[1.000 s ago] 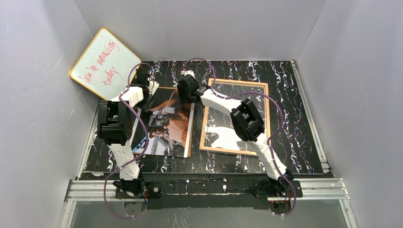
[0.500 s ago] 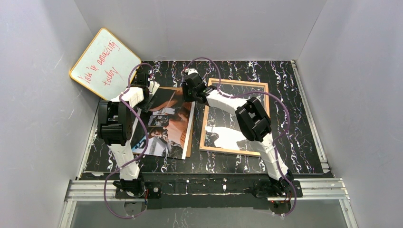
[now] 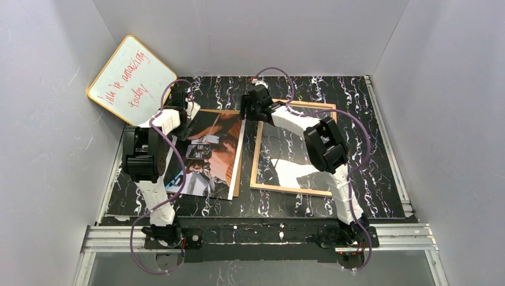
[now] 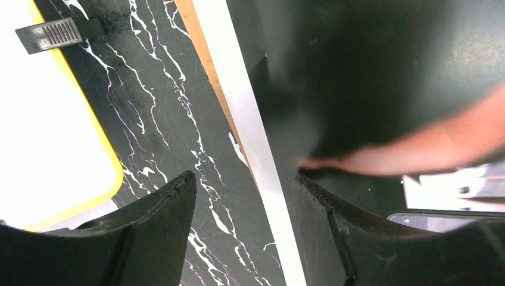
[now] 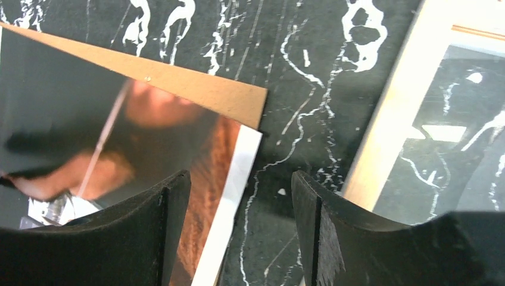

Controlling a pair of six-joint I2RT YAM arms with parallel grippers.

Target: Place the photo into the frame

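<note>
1. The right claw (image 5: 238, 176) is open and holds nothing. It hangs just left of the frame (image 3: 256, 161), by the frame's far left corner. One finger is over the photo's corner and the other is over the black table (image 3: 369, 179).
2. The left claw (image 4: 243, 179) is open too, with nothing held between its fingers. It is well to the left of the frame, at the far left edge of the photo (image 3: 208, 152). One finger is over the photo's white border and the other is over the table. The finger on the photo side may be touching the paper, but I cannot tell from this close view.
3. The photo lies flat, picture side up, just left of the frame. A thin strip of table shows between them, so they do not touch.
4. A brown board (image 5: 196, 89) lies under the photo. Its corner pokes out at the far end, on the side near the frame.
5. The frame lies flat with its tan wood side up. You can see the black table through its middle, so nothing is in it yet.
6. A whiteboard (image 3: 128, 80) with red writing leans on the wall, far to the left of the frame.
7. I think the job has hardly started. Both claws are near the photo's far edge, ready to take hold. The photo must be picked up, moved right over the frame and laid inside the rim.
</note>
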